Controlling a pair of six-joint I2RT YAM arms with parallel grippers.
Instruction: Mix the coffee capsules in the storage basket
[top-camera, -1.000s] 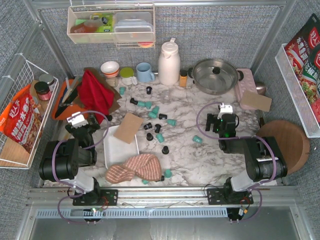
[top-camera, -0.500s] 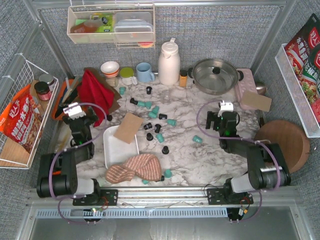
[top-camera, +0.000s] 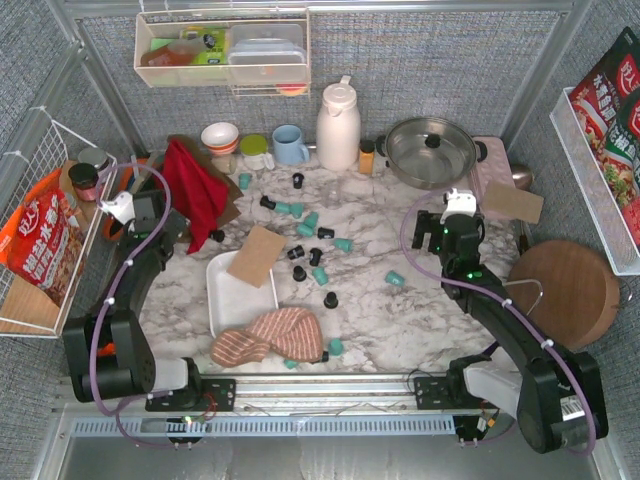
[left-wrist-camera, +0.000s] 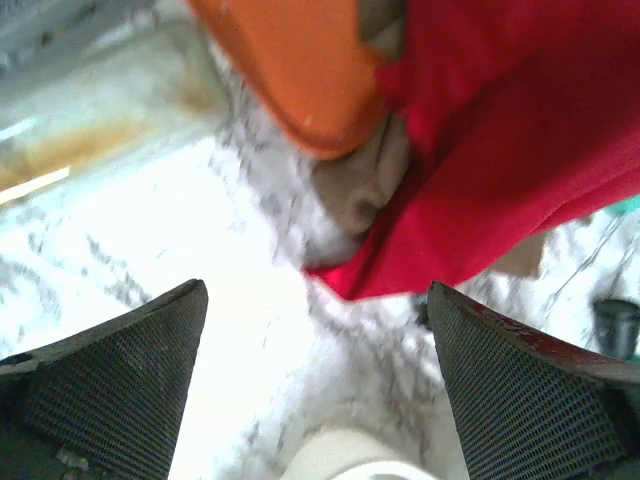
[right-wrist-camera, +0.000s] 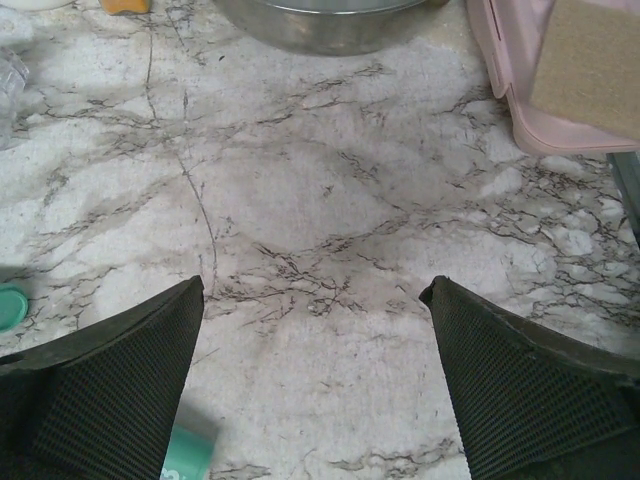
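**1. L gripper** (left-wrist-camera: 316, 300)
- State: jaws fully apart, nothing btwn the mesh pads (left-wrist-camera: 120, 380).
- Position: left-ctr of the top view, nose pointing toward the right.
- L wrist view (blurred): the red cloth (left-wrist-camera: 500, 150) fills the upper right. An orange container (left-wrist-camera: 290, 70) sits top ctr. Bare marble table (left-wrist-camera: 130, 230) lies under and ahead of the pads.

**2. R gripper** (right-wrist-camera: 313, 285)
- State: jaws fully apart, holding nothing. Only marble shows btwn the pads.
- Position: right-ctr of the top view, over the table.
- R wrist view: steel pan (right-wrist-camera: 330, 20) at top ctr; pink box (right-wrist-camera: 520, 100) at upper right w/ a brown pad (right-wrist-camera: 595, 60) on top. Two teal coffee capsules (right-wrist-camera: 190, 455) are in shot, one at lower left beside the L-hand pad and one at the left edge.

**3. Task items (top view)**
- Storage basket (top-camera: 232, 300): lower-left of ctr, btwn the two arms but nearer the L one. A cardboard piece (top-camera: 257, 255) overlaps its upper-right corner. A striped cloth (top-camera: 272, 335) covers its lower edge.
- Coffee capsules: teal and black, scattered on the marble at frame ctr, right of and above the basket. One teal pod lies nearer the R gripper; two more sit by the striped cloth's right end.

**4. Surroundings**
- A white thermos (top-camera: 338, 125) and a blue mug (top-camera: 290, 145) stand along the back, upper ctr.
- A round wooden board (top-camera: 565, 290) lies at the right.
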